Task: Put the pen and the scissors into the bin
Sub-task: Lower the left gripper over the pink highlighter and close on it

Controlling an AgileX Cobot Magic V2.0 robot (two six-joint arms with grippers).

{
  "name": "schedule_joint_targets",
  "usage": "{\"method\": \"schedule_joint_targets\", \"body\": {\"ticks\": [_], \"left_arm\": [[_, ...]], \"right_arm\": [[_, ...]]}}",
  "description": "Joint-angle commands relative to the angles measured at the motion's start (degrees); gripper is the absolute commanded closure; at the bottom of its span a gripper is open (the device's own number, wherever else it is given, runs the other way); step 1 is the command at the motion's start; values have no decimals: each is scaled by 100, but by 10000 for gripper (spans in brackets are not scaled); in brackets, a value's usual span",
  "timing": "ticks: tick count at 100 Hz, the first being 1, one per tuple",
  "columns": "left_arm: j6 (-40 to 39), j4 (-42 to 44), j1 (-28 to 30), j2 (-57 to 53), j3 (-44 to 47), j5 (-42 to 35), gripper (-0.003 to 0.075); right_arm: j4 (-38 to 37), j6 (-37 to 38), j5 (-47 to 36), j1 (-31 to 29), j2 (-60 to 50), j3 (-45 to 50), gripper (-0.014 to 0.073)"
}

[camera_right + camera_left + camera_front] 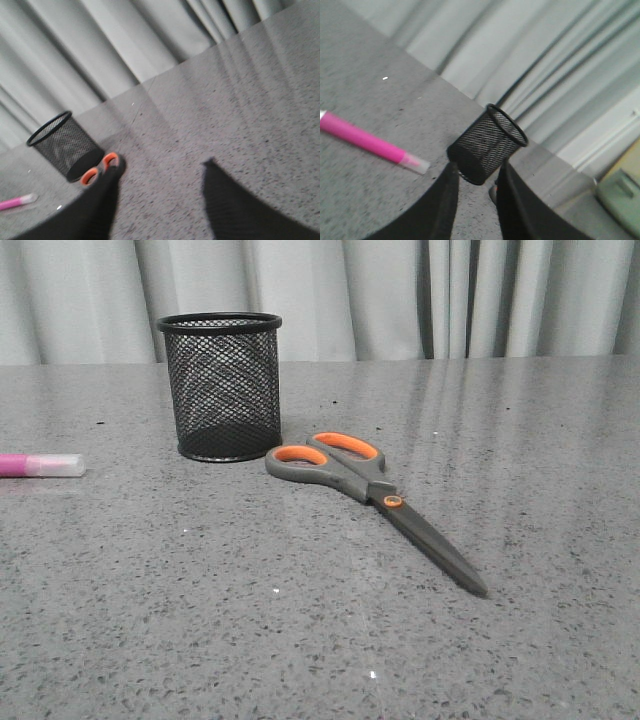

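I see the bin [221, 386] standing upright on the grey table [200, 620], near the back by the curtain [400, 290]. I will use the bin as my marker for everything. The bin looks like it has nothing inside. The scissors [375, 490] lie flat on the table just to the right of the bin and a bit nearer to me. Their orange loops are close beside the bin's base, maybe touching it, I cannot tell. The blades are closed and point away from the bin, toward the front right. The pen [40, 465] lies flat on the table well off to the left of the bin, at the edge of the front view, with its whitish cap pointing toward the bin. My arms do not show in the front view. In the left wrist view, my left gripper [476, 175] has its two dark fingers [445, 205] a little apart with nothing between them, and I see the bin [487, 144] past them and the pen [370, 142] off to its side. In the right wrist view, my right gripper [160, 180] has its fingers [100, 200] spread wide and holds nothing. Past them I see the scissors [100, 169] loops next to the bin [62, 145], and the pen [17, 202] farther off.
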Motion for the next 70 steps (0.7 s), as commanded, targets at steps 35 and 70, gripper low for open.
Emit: {"method": "schedule_joint_targets", "body": {"ticks": [35, 70], "left_arm": [[424, 2572, -51, 2810, -2675, 2678, 696], [1286, 5110, -822, 4645, -4223, 2922, 305]], "right_arm": [[98, -570, 1281, -25, 1161, -1639, 162], [98, -590, 1317, -25, 1312, -1664, 162]]}}
